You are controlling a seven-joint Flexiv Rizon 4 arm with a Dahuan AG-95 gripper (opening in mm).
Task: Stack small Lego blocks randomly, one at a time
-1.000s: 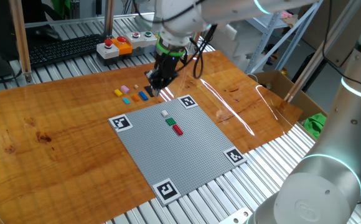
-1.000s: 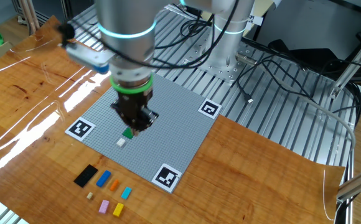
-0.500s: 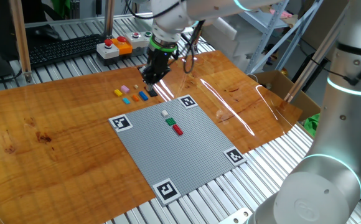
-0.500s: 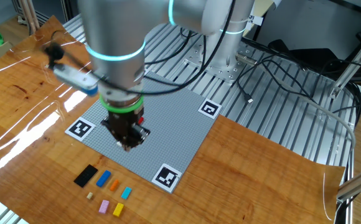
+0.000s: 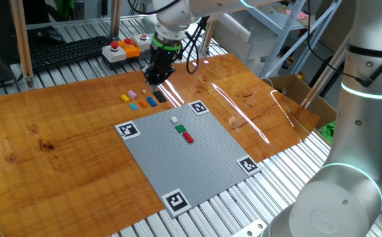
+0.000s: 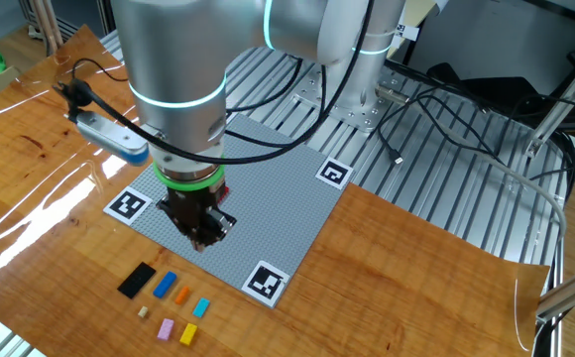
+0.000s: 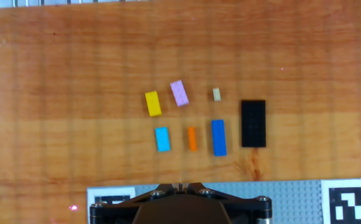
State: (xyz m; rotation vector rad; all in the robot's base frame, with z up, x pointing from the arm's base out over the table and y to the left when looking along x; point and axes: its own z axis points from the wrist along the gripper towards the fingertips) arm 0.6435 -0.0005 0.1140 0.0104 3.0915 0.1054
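Observation:
Several small Lego blocks lie loose on the wooden table: yellow [image 7: 153,103], pink [image 7: 179,93], tiny beige [image 7: 216,94], black [image 7: 253,123], blue [image 7: 218,137], orange [image 7: 192,138] and cyan [image 7: 162,139]. On the grey baseplate [image 5: 197,164] sit a white block [image 5: 175,120], a green block [image 5: 180,129] and a red block [image 5: 188,137] in a short row. My gripper [image 7: 180,185] is shut and holds nothing. It hovers over the baseplate's edge, just beside the loose blocks [image 6: 165,285], pointing down [image 5: 155,78].
Black-and-white marker tags [image 5: 128,130] sit at the baseplate's corners. A box with red push buttons [image 5: 128,47] and a keyboard [image 5: 66,52] lie behind the wooden table. A cardboard box [image 5: 290,85] stands at the right.
My shut gripper has moved a little further toward the loose blocks. The blocks have not moved.

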